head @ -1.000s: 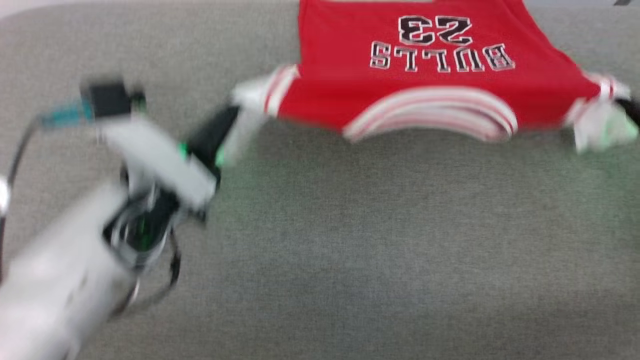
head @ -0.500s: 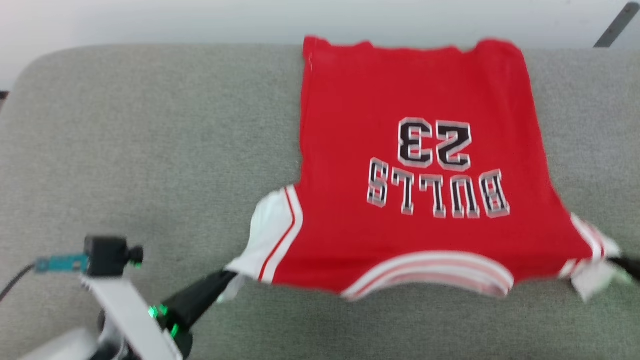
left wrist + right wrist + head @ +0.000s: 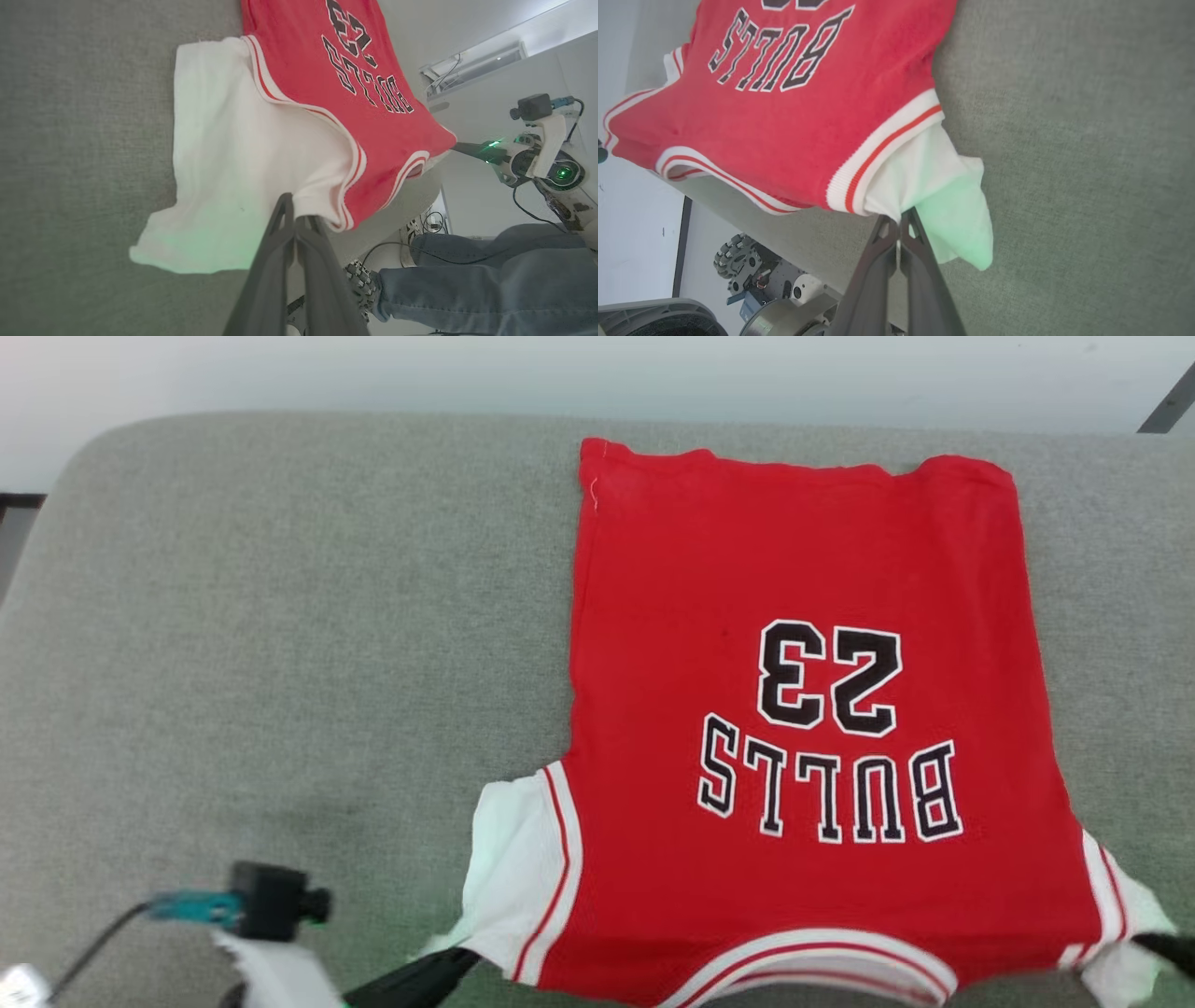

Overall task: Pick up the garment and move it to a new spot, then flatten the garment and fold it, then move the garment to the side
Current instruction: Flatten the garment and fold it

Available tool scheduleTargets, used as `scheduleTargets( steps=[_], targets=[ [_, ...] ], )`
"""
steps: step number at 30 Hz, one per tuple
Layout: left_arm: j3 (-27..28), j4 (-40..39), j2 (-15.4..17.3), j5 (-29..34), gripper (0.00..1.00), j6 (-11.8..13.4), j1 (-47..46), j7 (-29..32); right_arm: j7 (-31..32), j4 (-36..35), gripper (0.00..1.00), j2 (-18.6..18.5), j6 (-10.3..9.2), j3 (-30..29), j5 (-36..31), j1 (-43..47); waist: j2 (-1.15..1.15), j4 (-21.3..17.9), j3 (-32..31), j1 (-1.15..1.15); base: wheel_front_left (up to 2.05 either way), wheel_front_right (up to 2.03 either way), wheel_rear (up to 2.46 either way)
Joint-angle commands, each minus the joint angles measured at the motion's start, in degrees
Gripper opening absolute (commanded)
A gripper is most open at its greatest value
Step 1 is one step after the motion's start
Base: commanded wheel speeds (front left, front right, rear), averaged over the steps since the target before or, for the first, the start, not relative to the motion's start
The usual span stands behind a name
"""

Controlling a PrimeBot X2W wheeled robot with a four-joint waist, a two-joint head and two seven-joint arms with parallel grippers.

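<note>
The garment (image 3: 803, 709) lies on the right half of the grey table (image 3: 280, 616). Its long axis runs near to far, with the striped collar (image 3: 822, 957) at the near edge and the hem (image 3: 794, 462) at the far edge. From both grippers the whole body of the shirt stretches away toward the far side.

Your left gripper (image 3: 294, 217) is pinched tight on the edge of the left white sleeve (image 3: 513, 859). Your right gripper (image 3: 900, 221) is clamped on the right white sleeve (image 3: 943, 186), just beside its striped trim. Neither arm is nearer. They sit level along the shoulder line, well apart, with the collar between them. Any pull you make will run along the shirt's length.

The shirt is red and lies face up. The black, white-outlined lettering and number (image 3: 831, 737) read upside down to you. The body lies mostly flat, the hem is a little wavy, and both sleeves are bunched where you hold them. The shoulder line seems slightly raised at the table's near edge.
</note>
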Motion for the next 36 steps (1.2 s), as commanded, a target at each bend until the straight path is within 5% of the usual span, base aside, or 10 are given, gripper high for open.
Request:
scheduleTargets(
  steps=[1, 14, 21, 22, 23, 32, 36],
  targets=[
    [-0.72, 2.87, -2.52, 0.90, 0.00, 0.29, -1.44, 1.22, 1.69, 0.82, 0.00, 1.58, -0.08, 0.92, -0.98, -0.73, 0.00, 0.17, 0.66, 0.00, 0.00, 0.00, 0.00],
    [-5.04, 28.74, -19.16, 7.49, 0.00, -0.37, -5.21, 1.81, 7.54, 17.03, 0.00, 18.25, -0.10, 12.55, -16.08, -14.28, 0.00, 0.21, 4.38, 0.00, 0.00, 0.00, 0.00],
    [-5.74, 36.69, -24.78, 8.48, 0.00, -2.21, -5.41, -0.19, 3.91, 20.44, 0.00, 20.58, -0.28, 15.69, -18.61, -17.93, 0.00, 0.32, 5.00, 0.00, 0.00, 0.00, 0.00],
    [-5.77, 37.22, -25.19, 8.51, 0.00, -2.50, -5.44, -0.36, 3.16, 20.17, 0.31, 19.89, -0.29, 15.65, -19.19, -18.37, 0.00, 0.26, 4.91, 0.00, 0.00, 0.00, 0.00],
    [-5.79, 37.67, -25.48, 8.54, 0.00, -2.82, -5.45, -0.56, 2.45, 19.85, 1.00, 18.94, -0.30, 15.65, -20.14, -18.59, 0.00, 0.18, 4.78, 0.00, 0.00, 0.00, 0.00],
    [-5.14, 35.29, -25.65, 9.36, 0.00, -3.90, -4.62, -3.51, 6.28, 5.32, 1.00, 9.31, -0.07, 8.40, -17.60, -15.62, 0.00, -0.88, 3.76, 0.00, 0.00, 0.00, 0.00],
    [-5.45, 32.40, -25.45, 10.65, 0.00, -3.22, -5.34, -3.65, 11.14, -0.65, 1.00, 4.44, -0.07, -0.13, -13.23, -17.61, 0.00, -0.29, 4.53, 0.00, 0.00, 0.00, 0.00]
  ],
)
